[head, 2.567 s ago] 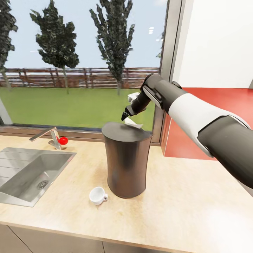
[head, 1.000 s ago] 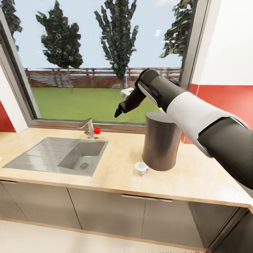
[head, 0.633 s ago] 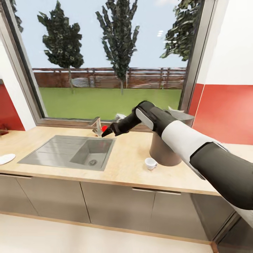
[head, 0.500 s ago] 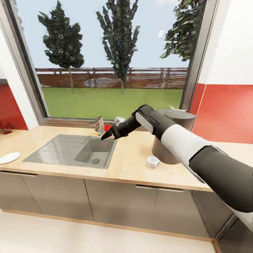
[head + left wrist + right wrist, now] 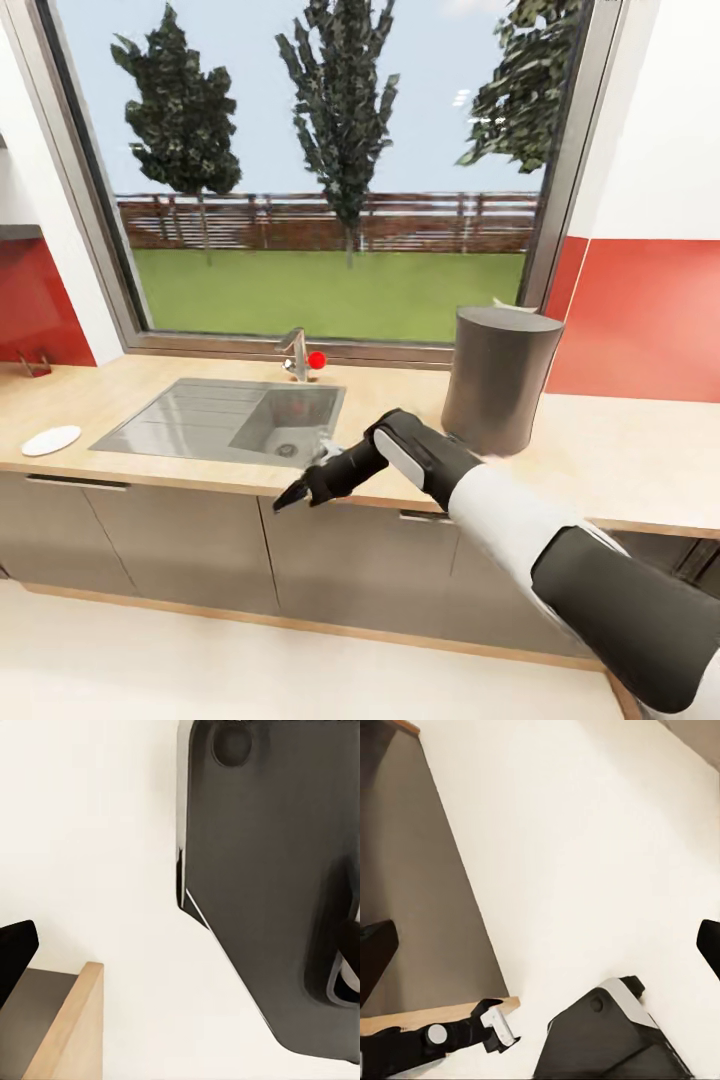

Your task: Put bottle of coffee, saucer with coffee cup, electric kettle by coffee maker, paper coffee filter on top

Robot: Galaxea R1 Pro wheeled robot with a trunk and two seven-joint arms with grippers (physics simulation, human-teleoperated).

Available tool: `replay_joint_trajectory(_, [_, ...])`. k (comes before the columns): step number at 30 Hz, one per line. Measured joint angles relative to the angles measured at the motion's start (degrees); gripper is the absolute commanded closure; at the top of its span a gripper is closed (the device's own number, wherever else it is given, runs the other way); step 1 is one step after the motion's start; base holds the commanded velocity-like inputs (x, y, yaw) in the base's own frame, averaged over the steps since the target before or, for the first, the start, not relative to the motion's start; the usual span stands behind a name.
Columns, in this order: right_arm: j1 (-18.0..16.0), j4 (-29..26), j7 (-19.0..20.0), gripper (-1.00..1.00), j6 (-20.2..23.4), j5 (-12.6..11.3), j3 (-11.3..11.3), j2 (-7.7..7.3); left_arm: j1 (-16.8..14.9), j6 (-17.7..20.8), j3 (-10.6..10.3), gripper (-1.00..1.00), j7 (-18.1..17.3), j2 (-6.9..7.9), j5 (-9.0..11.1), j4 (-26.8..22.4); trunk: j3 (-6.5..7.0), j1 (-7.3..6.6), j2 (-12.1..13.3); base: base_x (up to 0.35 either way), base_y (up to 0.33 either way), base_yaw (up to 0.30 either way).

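Head view: coffee station barely begun — our right hand carries nothing.
We see the coffee maker [image 5: 500, 380] upright on the table [image 5: 620, 460], with a pale corner on its lid, perhaps the filter; the saucer [image 5: 51, 440] lies well apart, past the sink [image 5: 200, 420]. Cup, kettle and bottle remain. The right hand [image 5: 290, 499] hangs before the cabinets; its wrist view shows the fingertips [image 5: 375, 952] spread — left hand's state we cannot tell.

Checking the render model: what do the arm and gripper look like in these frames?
In the head view, the right arm has a dark grey upper segment, a white forearm shell and a dark grey wrist with a pale grey panel. The right gripper is black with slim tapered fingers. No cables or markings visible.
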Motion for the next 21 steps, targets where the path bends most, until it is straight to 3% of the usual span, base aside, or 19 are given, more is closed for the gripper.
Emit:
replay_joint_trajectory(4, [4.7,0.37,-0.09,-1.0,0.05,0.33,0.28,0.0,-0.06,0.0,-0.01,-1.0,-0.03,-0.03,0.0,-0.01,0.0,0.0,0.0,0.0,0.0,0.0])
replay_joint_trajectory(6, [8.53,2.77,-0.33,-1.0,0.05,0.79,2.61,-0.01,-0.07,-0.1,-0.05,-1.0,-0.06,-0.07,0.0,-0.03,-0.01,0.0,0.01,0.0,0.0,0.0])
replay_joint_trajectory(10, [11.97,8.35,-0.43,-1.0,-1.34,1.02,6.16,-0.01,-0.07,-0.22,-0.07,-1.0,-0.07,-0.28,-0.05,-0.06,0.0,0.0,0.01,0.0,0.0,0.0])
replay_joint_trajectory(12, [14.78,14.24,-0.3,-1.0,-6.05,2.51,9.4,-0.03,-0.07,-0.26,-0.11,-1.0,-0.08,-0.44,-0.07,-0.09,-0.01,0.0,0.0,0.0,0.0,0.0])
replay_joint_trajectory(14, [17.5,21.1,-0.13,-1.0,-12.85,4.08,11.27,-0.04,-0.07,-0.27,-0.14,-1.0,-0.11,-0.49,-0.08,-0.1,-0.01,0.0,0.0,0.0,0.0,0.0])
replay_joint_trajectory(18, [23.48,27.06,-0.12,-1.0,-22.43,6.31,11.81,-0.01,-0.07,-0.38,-0.16,-1.0,-0.15,-0.54,-0.12,-0.1,0.0,0.0,0.0,0.0,0.0,0.0])
replay_joint_trajectory(21, [29.42,28.13,-0.36,-1.0,-29.69,7.53,12.3,-3.3,-0.07,-0.45,-0.15,-1.0,-0.16,-0.56,-0.15,-0.16,-0.01,0.0,-0.01,0.0,0.0,0.0])
